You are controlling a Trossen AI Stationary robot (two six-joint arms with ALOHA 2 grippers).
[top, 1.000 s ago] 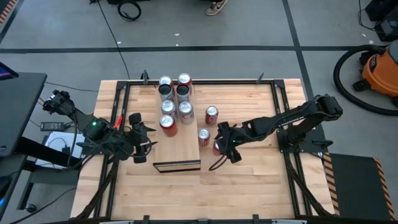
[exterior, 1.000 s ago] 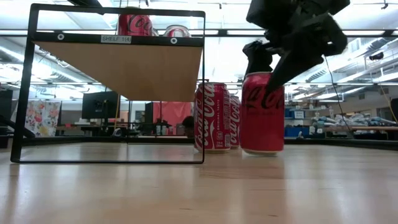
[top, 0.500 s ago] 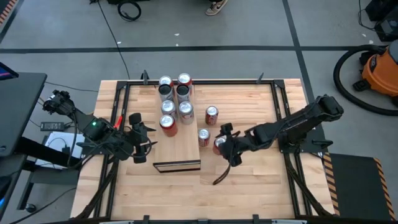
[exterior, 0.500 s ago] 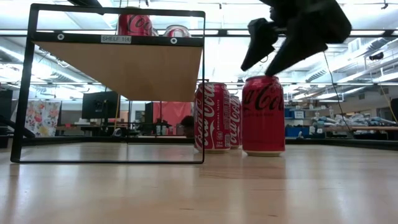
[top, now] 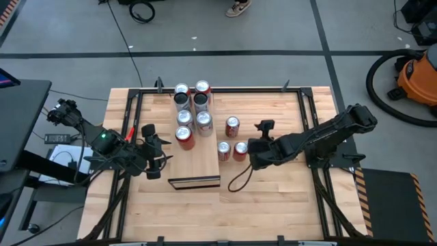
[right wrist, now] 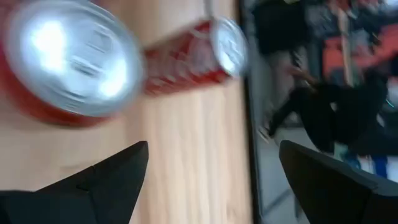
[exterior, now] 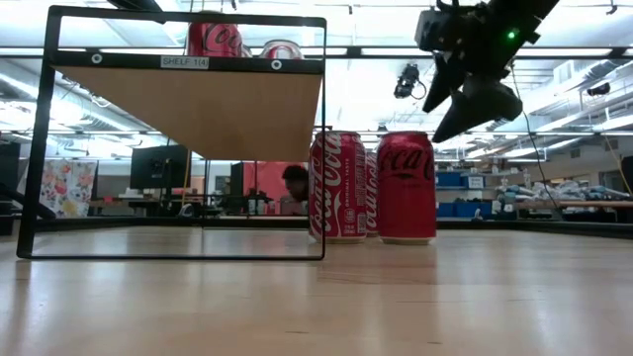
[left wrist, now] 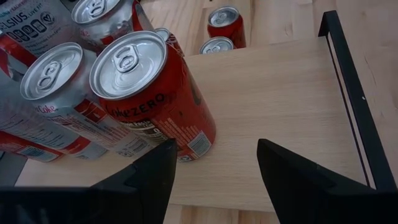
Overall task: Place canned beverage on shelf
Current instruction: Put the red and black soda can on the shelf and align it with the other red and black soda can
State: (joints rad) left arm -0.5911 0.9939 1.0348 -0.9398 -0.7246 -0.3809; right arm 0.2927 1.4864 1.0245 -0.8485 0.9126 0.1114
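Note:
The shelf [top: 202,161] is a pale wood board in a black frame, and several cans stand on its far half. Nearest on it is a red Coke Zero can [left wrist: 149,93]. My left gripper [top: 154,154] waits at the shelf's left side, open [left wrist: 214,168], with that can just ahead of its fingers. On the table right of the shelf, a red can [top: 240,150] stands upright on its base beside another can [top: 223,150]. My right gripper [top: 254,149] is open, just right of the red can [exterior: 406,188] and above it [exterior: 442,111], clear of it.
A third loose can [top: 232,126] stands on the table farther back. The shelf's black frame [exterior: 324,138] rises at the near end. Bare slatted tabletop [top: 273,198] lies near and right of the cans. A cable [top: 236,180] hangs from the right arm. An orange vacuum [top: 418,75] stands off the table.
My right gripper has opened and let go of the red can, then risen, turned about its wrist and drawn back toward the table's right edge. The can, held at its top a second ago, now stands free, slightly farther back, beside its neighbour.

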